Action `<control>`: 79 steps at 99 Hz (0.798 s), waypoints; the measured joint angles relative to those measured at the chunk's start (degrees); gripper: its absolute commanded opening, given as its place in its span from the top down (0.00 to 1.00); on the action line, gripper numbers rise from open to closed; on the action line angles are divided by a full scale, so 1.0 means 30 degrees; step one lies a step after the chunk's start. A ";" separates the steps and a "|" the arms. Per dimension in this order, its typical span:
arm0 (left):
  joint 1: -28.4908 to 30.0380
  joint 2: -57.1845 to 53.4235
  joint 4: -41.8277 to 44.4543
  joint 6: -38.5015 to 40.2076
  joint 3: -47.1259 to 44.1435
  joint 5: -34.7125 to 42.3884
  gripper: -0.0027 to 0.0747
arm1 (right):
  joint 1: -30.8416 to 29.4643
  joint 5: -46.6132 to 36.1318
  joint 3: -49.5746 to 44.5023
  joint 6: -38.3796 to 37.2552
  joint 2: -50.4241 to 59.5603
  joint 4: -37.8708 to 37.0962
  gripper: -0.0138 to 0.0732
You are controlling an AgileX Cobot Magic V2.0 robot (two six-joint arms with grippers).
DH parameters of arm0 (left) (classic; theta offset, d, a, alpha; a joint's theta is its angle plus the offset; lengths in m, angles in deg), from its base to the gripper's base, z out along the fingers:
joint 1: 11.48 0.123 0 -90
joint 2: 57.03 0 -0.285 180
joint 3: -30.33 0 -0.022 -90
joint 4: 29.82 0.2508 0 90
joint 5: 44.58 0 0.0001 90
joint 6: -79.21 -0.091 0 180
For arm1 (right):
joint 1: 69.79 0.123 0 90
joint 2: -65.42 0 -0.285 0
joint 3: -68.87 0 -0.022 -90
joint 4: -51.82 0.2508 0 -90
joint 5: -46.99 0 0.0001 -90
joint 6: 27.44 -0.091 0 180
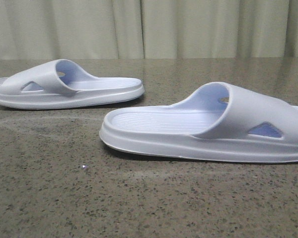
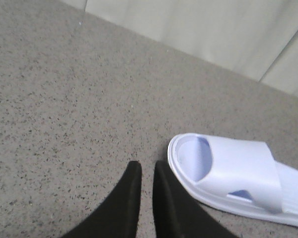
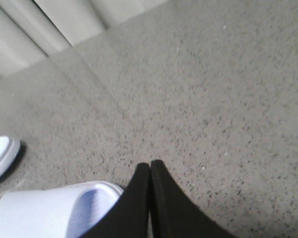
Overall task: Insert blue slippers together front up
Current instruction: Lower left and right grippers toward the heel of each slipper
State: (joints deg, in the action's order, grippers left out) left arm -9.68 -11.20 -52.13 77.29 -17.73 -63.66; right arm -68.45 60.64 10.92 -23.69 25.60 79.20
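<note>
Two blue slippers lie sole down on the speckled table. In the front view one slipper is at the far left and the other is nearer, on the right; no gripper shows there. My left gripper hovers over bare table just beside the toe end of a slipper; it is shut with only a thin slit between its fingers and holds nothing. My right gripper is shut with fingers touching, empty, right beside the strap end of a slipper. The other slipper's tip shows at that view's edge.
The brown-grey speckled tabletop stretches in front of and between the slippers. A pale curtain hangs along the back of the table.
</note>
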 measured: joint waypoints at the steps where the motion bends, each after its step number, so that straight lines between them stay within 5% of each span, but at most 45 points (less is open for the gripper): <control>1: 0.0000 0.0218 0.0066 -0.0005 0.0187 -0.0227 0.94 | 0.0000 0.0220 0.0074 0.0000 -0.0235 0.0006 0.93; 31: 0.0000 0.2720 -0.0094 -0.2098 0.2261 -0.2768 0.89 | 0.0000 0.4344 0.3019 0.0919 -0.3539 -0.0516 0.85; 55: 0.0000 0.4603 -0.5233 -0.6752 0.2600 -0.3326 0.67 | 0.0000 0.6850 0.5227 0.2286 -0.5263 -0.0630 0.76; 79: 0.0000 0.6502 -0.8807 -1.0123 0.2600 -0.3984 0.66 | 0.0000 0.9197 0.6271 0.3277 -0.6882 -0.0387 0.60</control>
State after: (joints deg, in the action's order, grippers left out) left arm -9.68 8.31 -78.55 46.92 -9.93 -75.61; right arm -68.45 88.24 29.73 -13.86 4.95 78.04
